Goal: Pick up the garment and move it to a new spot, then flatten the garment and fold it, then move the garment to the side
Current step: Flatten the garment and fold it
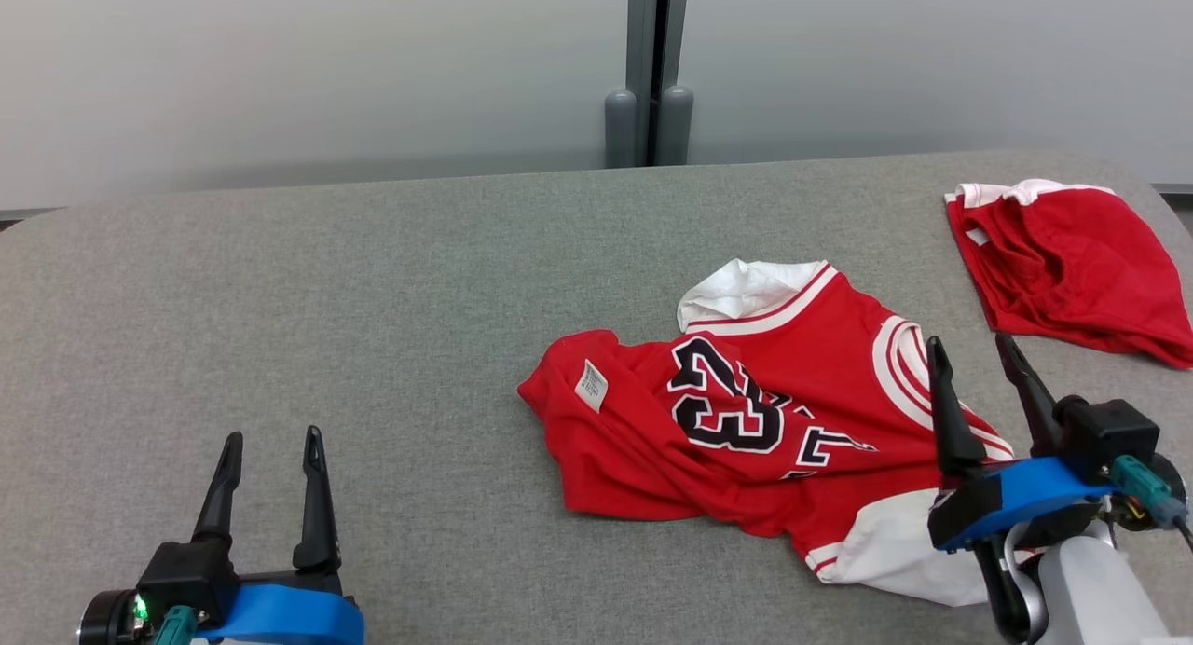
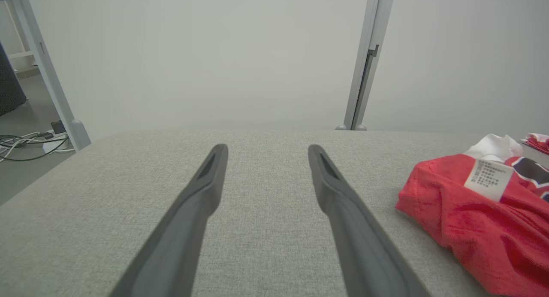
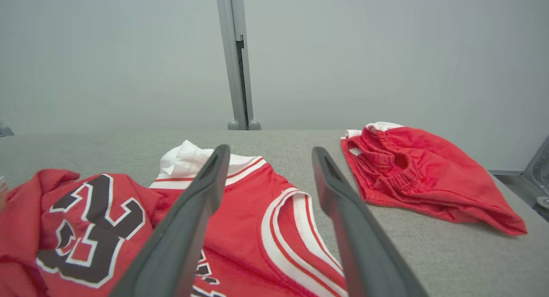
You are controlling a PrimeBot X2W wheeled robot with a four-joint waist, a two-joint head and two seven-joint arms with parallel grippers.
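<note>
My left claw (image 1: pixel 273 435) sits at eight o'clock in my head view. Its two dark fingers stand well apart with nothing between them, over bare grey table (image 1: pixel 373 300). Along its own wrist view (image 2: pixel 266 147) the same spread fingers point across the cloth-covered top toward a pale wall. A tangle of cables (image 2: pixel 25 144) lies on the floor at nine o'clock.

My right claw (image 1: pixel 969 341) is at three o'clock in the head view, its fingers also spread wide and gripping nothing. They overlap the three o'clock edge of the jersey (image 1: pixel 792 347), by the white-striped armhole. I cannot tell whether the tips touch the cloth. From the right wrist (image 3: pixel 270 148) the red cloth (image 3: pixel 253 211) shows between and below my fingers.

The jersey lies crumpled on the table at four o'clock from the middle of the head view. It is red with white trim and a black 23 (image 1: pixel 727 407). A white label (image 1: pixel 591 385) is turned up at its nine o'clock end, nearest my left claw but well apart from it (image 2: pixel 489 179). Its white collar bunches at twelve o'clock.

A pair of red shorts (image 1: pixel 1072 263) lies at two o'clock from the jersey near the table's corner, apart from it (image 3: pixel 420 177). A grey post (image 1: pixel 648 67) stands behind the table at twelve o'clock.
</note>
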